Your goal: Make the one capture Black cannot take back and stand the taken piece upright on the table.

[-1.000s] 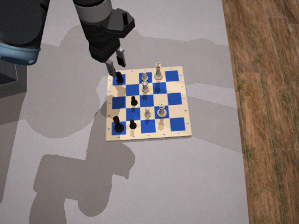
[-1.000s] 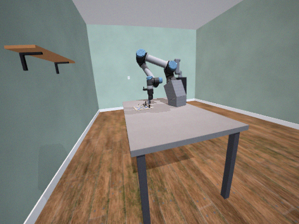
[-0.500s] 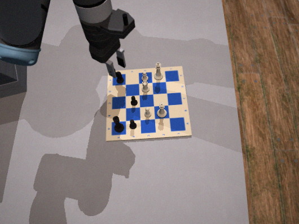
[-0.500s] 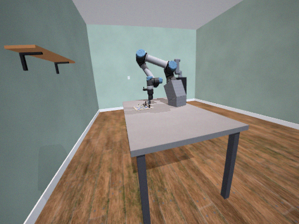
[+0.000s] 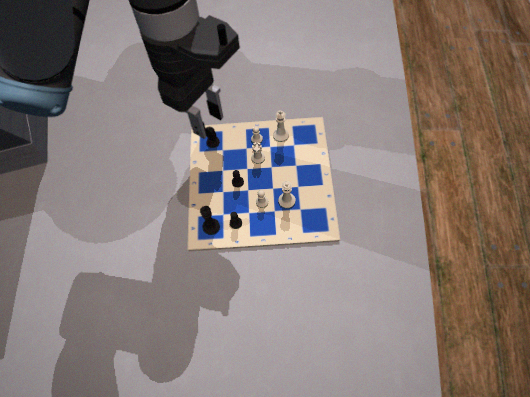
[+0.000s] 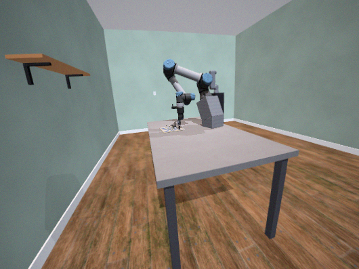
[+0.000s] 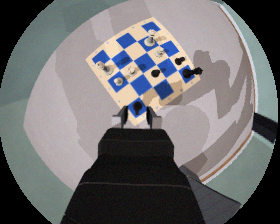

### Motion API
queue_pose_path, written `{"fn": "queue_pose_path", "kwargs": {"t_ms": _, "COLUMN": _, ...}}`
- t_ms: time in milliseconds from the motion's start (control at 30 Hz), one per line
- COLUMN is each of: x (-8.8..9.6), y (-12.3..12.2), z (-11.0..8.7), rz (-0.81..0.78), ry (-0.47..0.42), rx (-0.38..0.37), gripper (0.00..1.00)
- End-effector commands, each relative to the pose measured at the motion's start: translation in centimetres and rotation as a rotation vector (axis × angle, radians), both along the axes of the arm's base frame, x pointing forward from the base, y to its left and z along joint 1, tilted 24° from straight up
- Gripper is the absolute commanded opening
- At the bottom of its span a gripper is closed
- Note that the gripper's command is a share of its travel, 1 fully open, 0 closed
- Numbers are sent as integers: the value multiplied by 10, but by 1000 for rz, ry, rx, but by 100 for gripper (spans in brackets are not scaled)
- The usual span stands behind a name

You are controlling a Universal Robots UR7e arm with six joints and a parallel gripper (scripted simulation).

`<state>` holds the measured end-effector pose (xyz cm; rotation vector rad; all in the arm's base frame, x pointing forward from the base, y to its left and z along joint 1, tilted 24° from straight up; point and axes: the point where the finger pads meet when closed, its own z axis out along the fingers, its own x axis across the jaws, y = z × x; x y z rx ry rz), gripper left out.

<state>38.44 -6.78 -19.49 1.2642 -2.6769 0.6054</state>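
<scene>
A small blue-and-cream chessboard (image 5: pixel 265 242) (image 6: pixel 166 129) (image 7: pixel 125 38) lies on the grey table (image 5: pixel 310 323) (image 6: pixel 210 151). A black piece (image 5: pixel 213 138) (image 7: pixel 138 106) stands on the board's far-left corner square. My gripper (image 5: pixel 210 124) (image 7: pixel 137 111) (image 6: pixel 179 120) is open, with one finger on each side of this piece's top and not closed on it. Other black pieces are a pawn (image 5: pixel 237 178), a tall piece (image 5: pixel 210 221) and a pawn (image 5: pixel 235 220). White has a king (image 5: pixel 280 125), a pawn (image 5: pixel 256 134), a piece (image 5: pixel 257 153), a pawn (image 5: pixel 261 199) and a queen (image 5: pixel 286 194).
The table's right edge (image 5: pixel 417 173) runs beside the wooden floor (image 5: pixel 475 173). The robot's grey pedestal (image 6: pixel 210 112) stands beside the board, to its left in the top view. The arm's upper links hang over the table's left side in the top view.
</scene>
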Motion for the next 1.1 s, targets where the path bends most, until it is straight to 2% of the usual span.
{"fn": "queue_pose_path", "kwargs": {"t_ms": 0, "x": 0, "y": 0, "z": 0, "rz": 0, "ry": -1, "rx": 0, "gripper": 73}}
{"fn": "queue_pose_path", "kwargs": {"t_ms": 533, "x": 0, "y": -1, "z": -1, "rz": 0, "ry": -1, "rx": 0, "gripper": 73}}
{"fn": "queue_pose_path", "kwargs": {"t_ms": 1067, "x": 2, "y": -11, "z": -24, "rz": 0, "ry": -1, "rx": 0, "gripper": 73}}
